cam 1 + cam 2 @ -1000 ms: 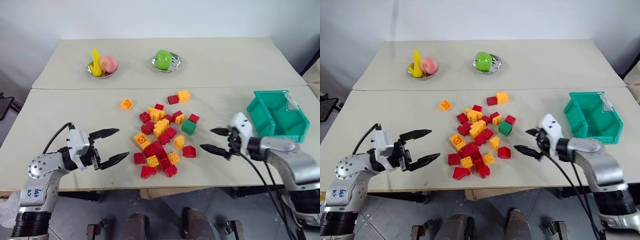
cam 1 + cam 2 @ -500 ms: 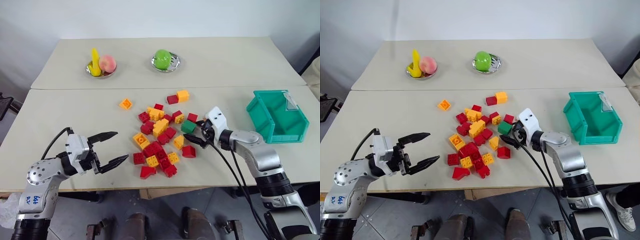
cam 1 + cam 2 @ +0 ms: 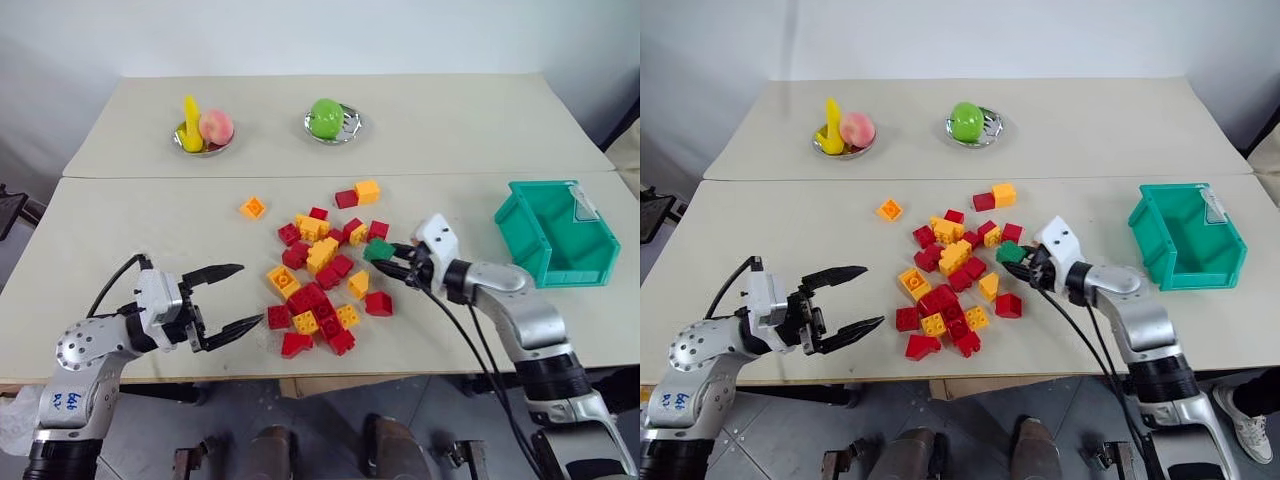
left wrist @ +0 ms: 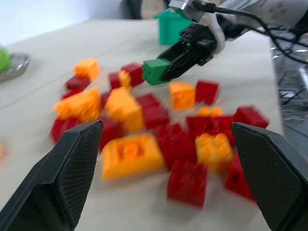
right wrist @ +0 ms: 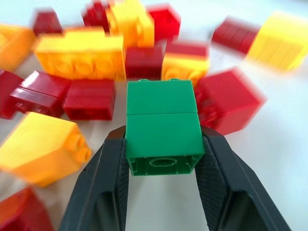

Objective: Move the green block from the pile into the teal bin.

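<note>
Currently clamped between the two black fingers of the right hand [image 5: 161, 180]: the green block [image 5: 163, 127], a small, roughly cubic plastic brick with a seam across its middle and a round socket on the face turned toward the wrist. Gripped on two opposite sides, one finger pressed flat against each, fingers partly closed to the block's width. Held at the fingertips, raised just off the worktop [image 3: 150, 220] at the near right edge of the pile [image 3: 320, 270]. Red and yellow-orange bricks directly beyond and beside the fingertips. Teal bin [image 3: 555, 235] well apart from the right hand, on the side away from the pile, upright on the worktop. Left hand [image 3: 225, 300] wide open and holding nothing, hovering beside the opposite edge of the pile.
</note>
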